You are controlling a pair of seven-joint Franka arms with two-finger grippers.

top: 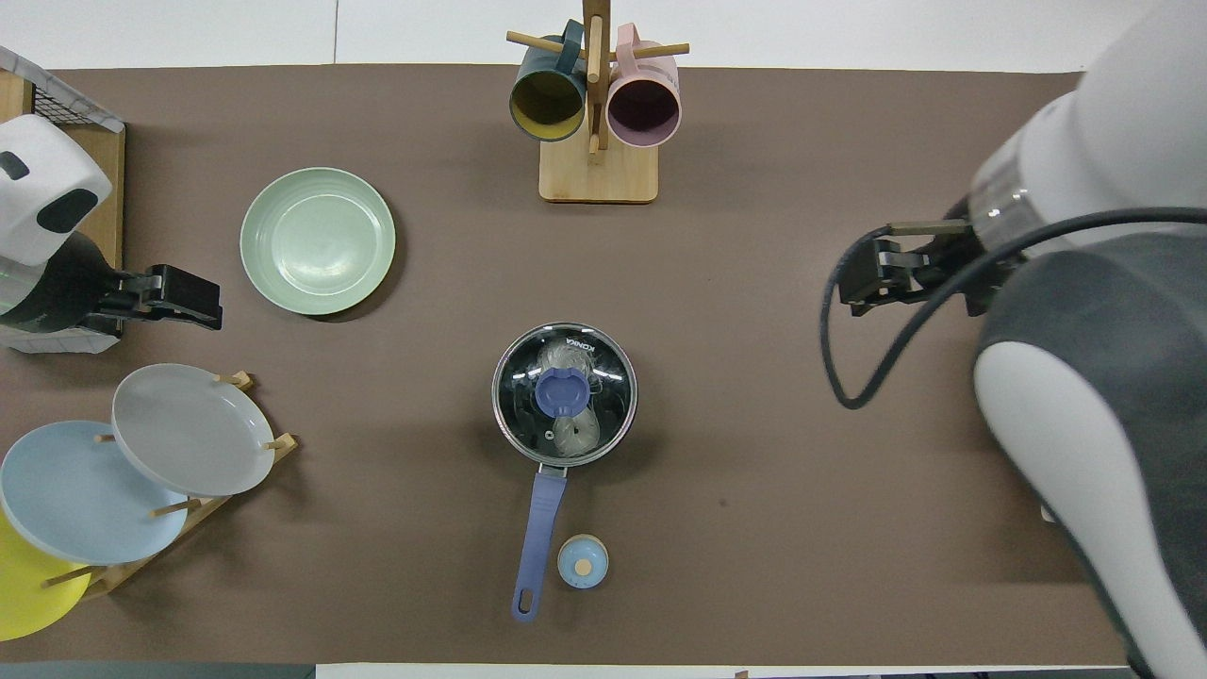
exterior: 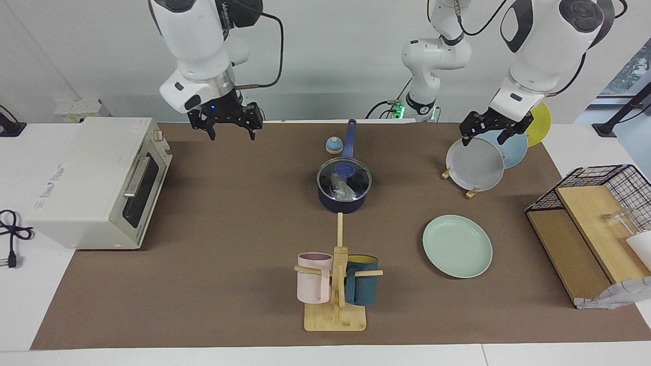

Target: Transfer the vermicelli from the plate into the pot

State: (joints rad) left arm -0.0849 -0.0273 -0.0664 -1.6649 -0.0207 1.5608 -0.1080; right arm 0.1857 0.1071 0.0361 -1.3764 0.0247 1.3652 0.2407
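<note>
The mint-green plate (exterior: 457, 246) lies bare toward the left arm's end of the table; it also shows in the overhead view (top: 318, 240). The navy pot (exterior: 344, 202) stands mid-table with its blue handle (top: 537, 538) pointing toward the robots. A glass lid with a blue knob (top: 562, 393) covers it. The whitish vermicelli (top: 571, 432) lies inside the pot under the lid and shows through the glass (exterior: 342, 188). My left gripper (exterior: 484, 138) is open and empty, up over the upright grey plate (exterior: 476, 163). My right gripper (exterior: 231, 133) is open and empty, up beside the toaster oven (exterior: 96, 178).
A rack holds the upright grey, blue (top: 66, 495) and yellow (top: 24, 585) plates. A small blue timer (top: 582, 562) sits beside the pot handle. A wooden mug stand (exterior: 335, 284) with pink and teal mugs stands farther from the robots than the pot. A wire-and-wood shelf (exterior: 595, 223) is at the left arm's end.
</note>
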